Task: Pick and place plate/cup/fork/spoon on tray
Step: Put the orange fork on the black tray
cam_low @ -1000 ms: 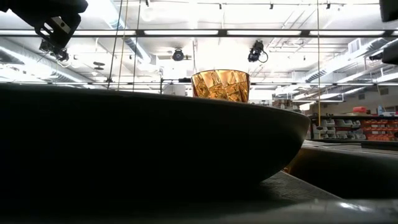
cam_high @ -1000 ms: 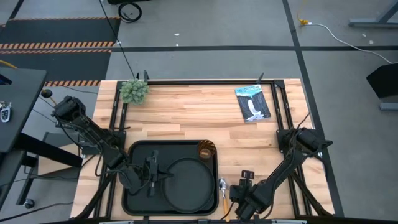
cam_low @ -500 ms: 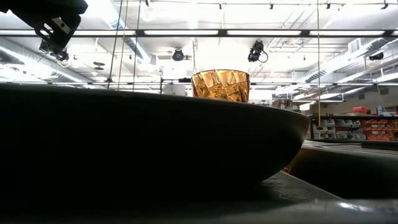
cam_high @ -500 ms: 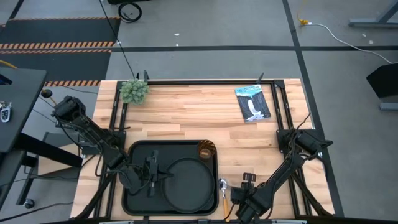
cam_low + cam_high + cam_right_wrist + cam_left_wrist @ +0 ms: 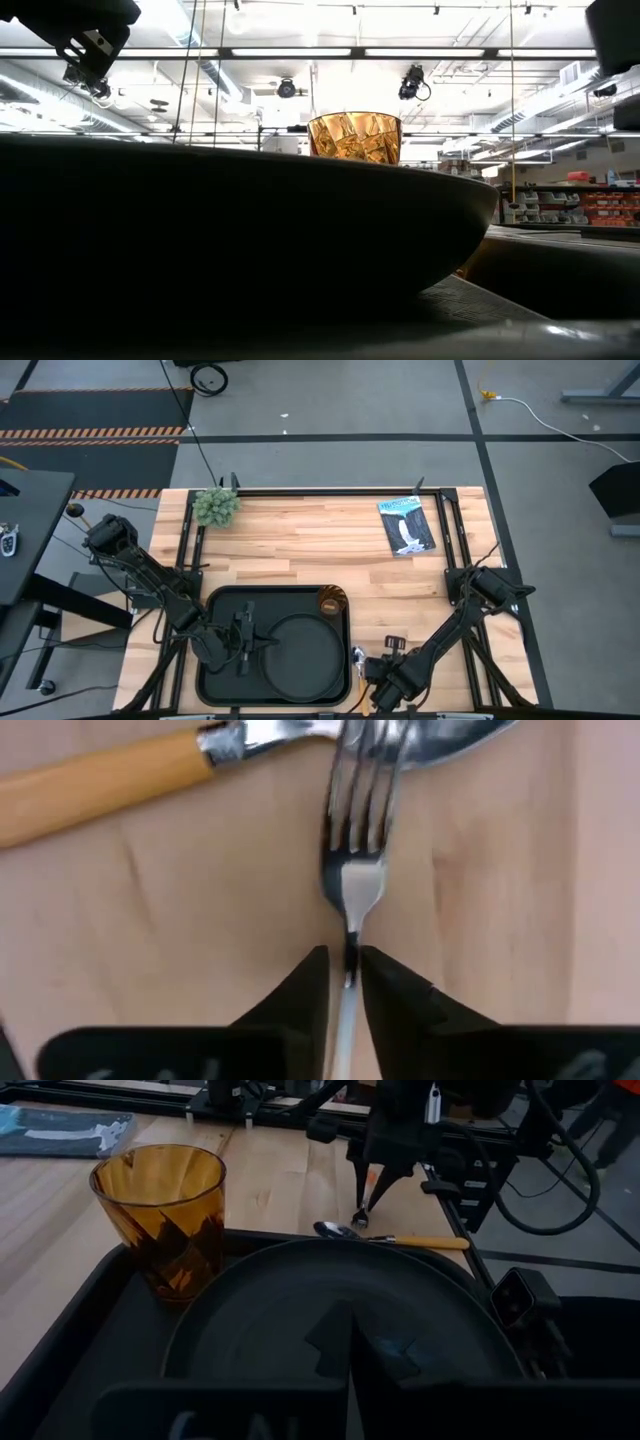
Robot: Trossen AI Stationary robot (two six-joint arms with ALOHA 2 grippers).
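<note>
Beside the large black rectangular tray (image 5: 215, 605), over bare wood, the slim silver-tined fork (image 5: 352, 890) is being pinched by the right gripper (image 5: 344, 982), handle running between both closed fingers, tines overlapping the orange-handled spoon (image 5: 110, 775).

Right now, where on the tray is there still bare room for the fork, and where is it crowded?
The tray is bare along its left strip, though the left gripper hovers there. The plate fills the right half, and the cup takes the far right corner. Off the tray, the right gripper holds the fork over the spoon.
</note>
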